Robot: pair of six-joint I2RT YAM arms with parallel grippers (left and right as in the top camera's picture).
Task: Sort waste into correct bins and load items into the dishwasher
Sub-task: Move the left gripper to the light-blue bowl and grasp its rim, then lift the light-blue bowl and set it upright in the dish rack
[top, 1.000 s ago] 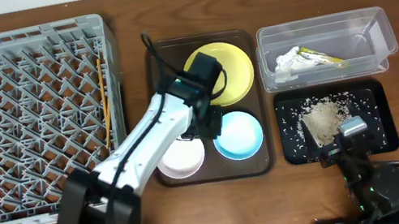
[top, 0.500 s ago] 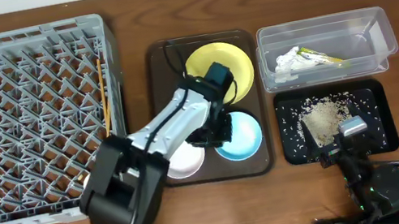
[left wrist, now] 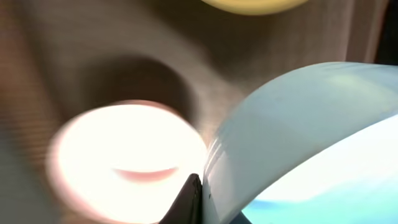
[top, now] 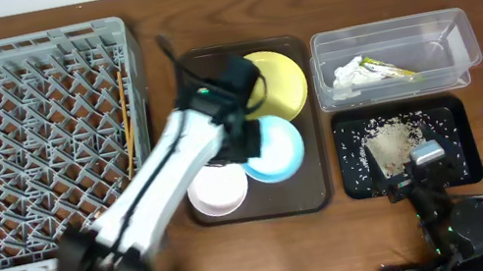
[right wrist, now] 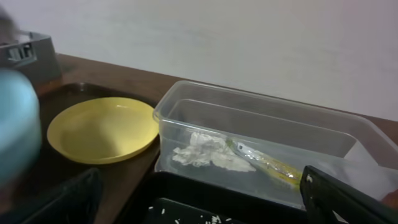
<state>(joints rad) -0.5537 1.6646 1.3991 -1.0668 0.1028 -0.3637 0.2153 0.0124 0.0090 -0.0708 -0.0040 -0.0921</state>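
Observation:
My left gripper (top: 245, 141) is shut on the rim of the light-blue bowl (top: 276, 147) and holds it tilted above the brown serving tray. In the left wrist view the bowl (left wrist: 311, 137) fills the right side, with one finger (left wrist: 189, 200) against its rim. The white bowl (top: 218, 188) (left wrist: 124, 155) and the yellow plate (top: 279, 84) (right wrist: 102, 130) sit on that tray. Two chopsticks (top: 126, 116) lie in the grey rack (top: 24, 144). The tissue (top: 347, 73) and wrapper (top: 390, 70) lie in the clear tub (top: 463, 36). Crumbs (top: 392, 141) lie in the black tray (top: 462, 141). My right gripper (top: 418, 174) (right wrist: 202, 186) is open and empty at the black tray's near edge.
The brown serving tray (top: 186, 75) lies between the rack and the two bins. The clear tub (right wrist: 261, 118) stands right behind the black tray (right wrist: 186, 199) in the right wrist view. Wooden tabletop surrounds everything; the wall edge runs along the back.
My left gripper closed on the light-blue bowl's rim and lifted it off the serving tray, shifting it slightly back and left. The right arm has not moved.

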